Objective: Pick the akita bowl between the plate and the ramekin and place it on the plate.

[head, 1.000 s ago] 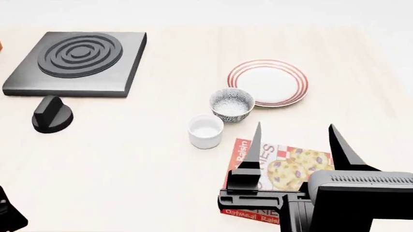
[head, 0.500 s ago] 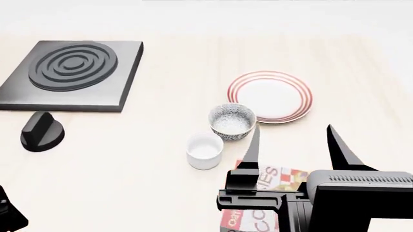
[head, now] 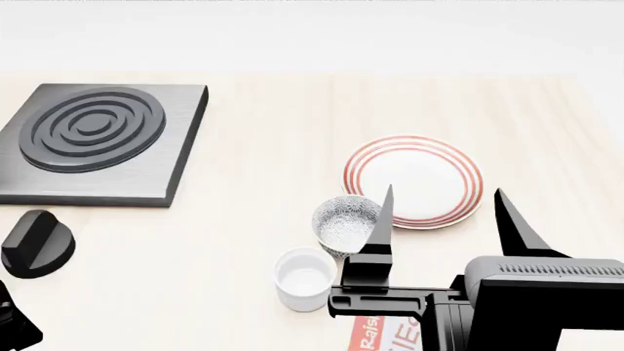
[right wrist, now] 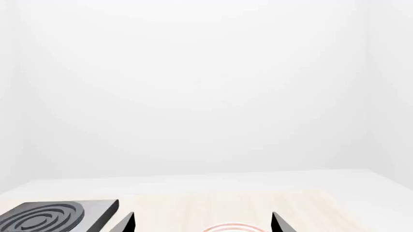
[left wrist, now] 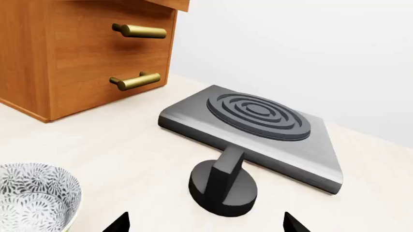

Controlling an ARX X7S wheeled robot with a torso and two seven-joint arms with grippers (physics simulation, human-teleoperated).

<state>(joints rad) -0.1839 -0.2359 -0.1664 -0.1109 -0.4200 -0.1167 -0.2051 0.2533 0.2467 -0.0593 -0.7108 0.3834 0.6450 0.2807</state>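
The akita bowl (head: 343, 221), white with fine grey speckles, stands on the pale table between the red-ringed plate (head: 413, 180) and the plain white ramekin (head: 304, 278). My right gripper (head: 449, 219) is open and hovers above the table on the near side of the plate. Its left finger (head: 383, 219) overlaps the bowl's right rim in the head view. The right wrist view shows mostly the white wall, with the two tips (right wrist: 125, 223) and a sliver of the plate (right wrist: 227, 227) between them. My left gripper (left wrist: 203, 224) is open, far off by the black knob (left wrist: 223, 186).
A black stove plate (head: 93, 139) lies at the left with its knob (head: 37, 243) in front. A red cookie box (head: 385, 335) lies under my right arm. In the left wrist view, a second speckled bowl (left wrist: 36, 198) and a wooden drawer cabinet (left wrist: 84, 53) show.
Everything on the table has slid down in the head view. The cookie box has nearly left the bottom edge. The right gripper keeps its place in the frame and now overlaps the bowl.
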